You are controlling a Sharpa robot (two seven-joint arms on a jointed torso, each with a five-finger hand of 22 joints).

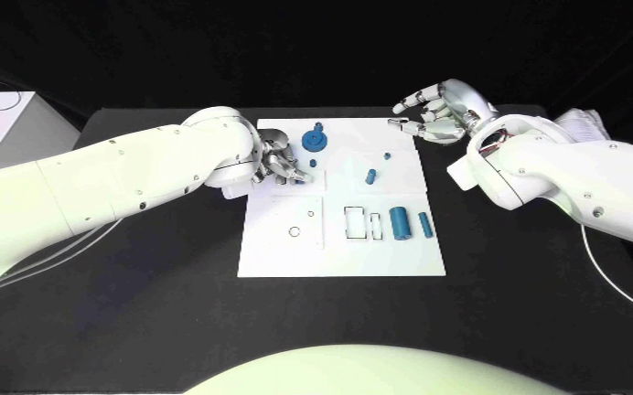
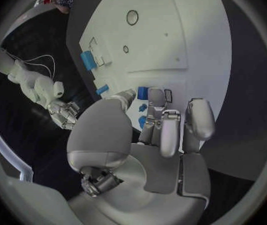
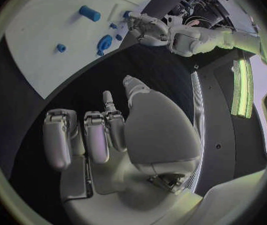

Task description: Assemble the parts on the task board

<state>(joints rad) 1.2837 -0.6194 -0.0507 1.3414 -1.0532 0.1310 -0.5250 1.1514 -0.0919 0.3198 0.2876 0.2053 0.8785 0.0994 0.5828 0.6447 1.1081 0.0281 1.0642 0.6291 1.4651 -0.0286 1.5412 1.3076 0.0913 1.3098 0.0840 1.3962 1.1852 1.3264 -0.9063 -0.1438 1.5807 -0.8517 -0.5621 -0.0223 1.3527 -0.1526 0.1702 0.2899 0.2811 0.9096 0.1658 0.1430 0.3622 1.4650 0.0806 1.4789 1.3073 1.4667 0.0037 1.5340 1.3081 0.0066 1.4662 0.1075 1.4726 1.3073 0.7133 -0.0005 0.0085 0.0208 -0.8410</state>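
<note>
Item: task board (image 1: pixel 277 262), a white plate lying at the middle of my black bench (image 1: pixel 158 322), roughly square. Parts on it: a blue gear-shaped piece (image 1: pixel 314 142) near the board's far edge; a small blue peg (image 1: pixel 370 176) toward its centre; a larger blue cylinder (image 1: pixel 399 224) and a slimmer one (image 1: pixel 424 224) side by side near the right edge, next to outlined slots. Left robot hand (image 1: pixel 280 165): low over the board's far-left part, fingers curled down around small blue pieces (image 2: pixel 142 107); whether it truly grips one I cannot tell. Right robot hand (image 1: pixel 442 113): raised just off the board's far-right corner, fingers loosely spread, holding nothing. Step in hand, as I judge it: securing a small part at the left. To do it well I should settle the fingertips squarely on either side of the piece, lift straight, and keep my right hand off the board.
</note>
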